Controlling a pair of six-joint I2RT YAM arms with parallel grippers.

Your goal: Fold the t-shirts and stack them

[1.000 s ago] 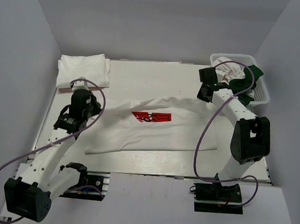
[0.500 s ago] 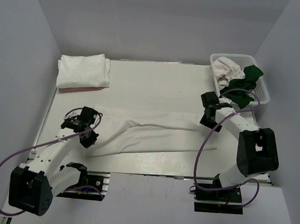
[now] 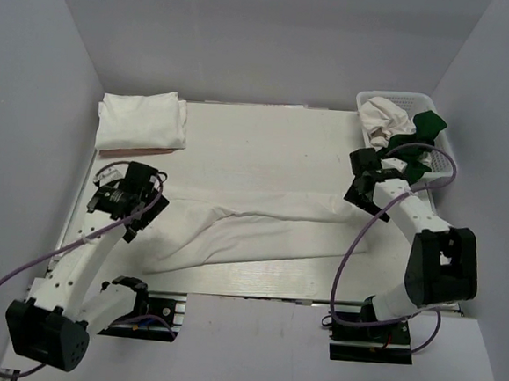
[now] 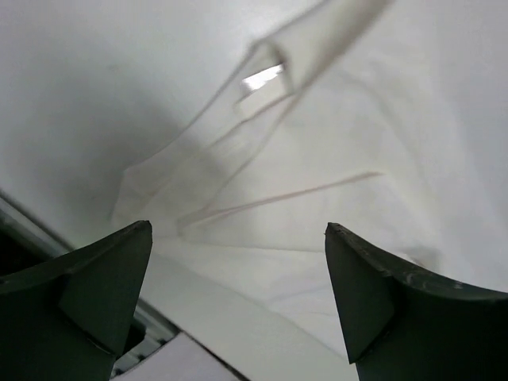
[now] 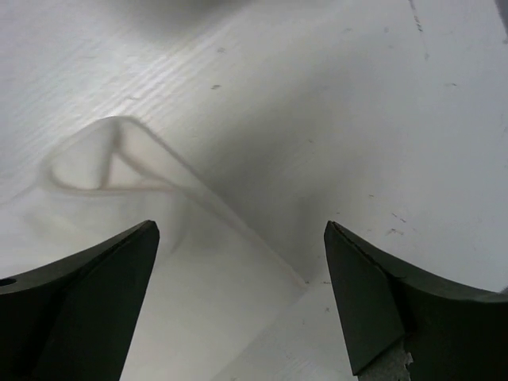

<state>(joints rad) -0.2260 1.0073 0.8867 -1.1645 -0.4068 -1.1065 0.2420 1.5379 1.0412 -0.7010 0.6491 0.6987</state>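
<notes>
A white t-shirt (image 3: 269, 231) lies folded lengthwise across the near half of the table (image 3: 267, 147), with no print showing. My left gripper (image 3: 144, 215) hangs open just over its left end; in the left wrist view the cloth (image 4: 333, 159) fills the space beyond the open gripper (image 4: 238, 238). My right gripper (image 3: 356, 197) stands open above the shirt's right end. Its wrist view shows the folded corner (image 5: 103, 171) lying loose beside the open gripper (image 5: 242, 234). Nothing is held by either one. A folded white t-shirt (image 3: 143, 120) rests at the back left.
A white lattice basket (image 3: 448, 157) at the back right holds a crumpled white t-shirt (image 3: 386, 115) and a dark green one (image 3: 429, 123). A pinkish edge (image 3: 134, 153) shows under the folded pile. The table's near edge (image 4: 198, 317) runs close under the left gripper.
Both grippers pulled the shirt's far edge toward the near side, folding it over and hiding the red print, then opened and let go. The shirt now lies flat.
</notes>
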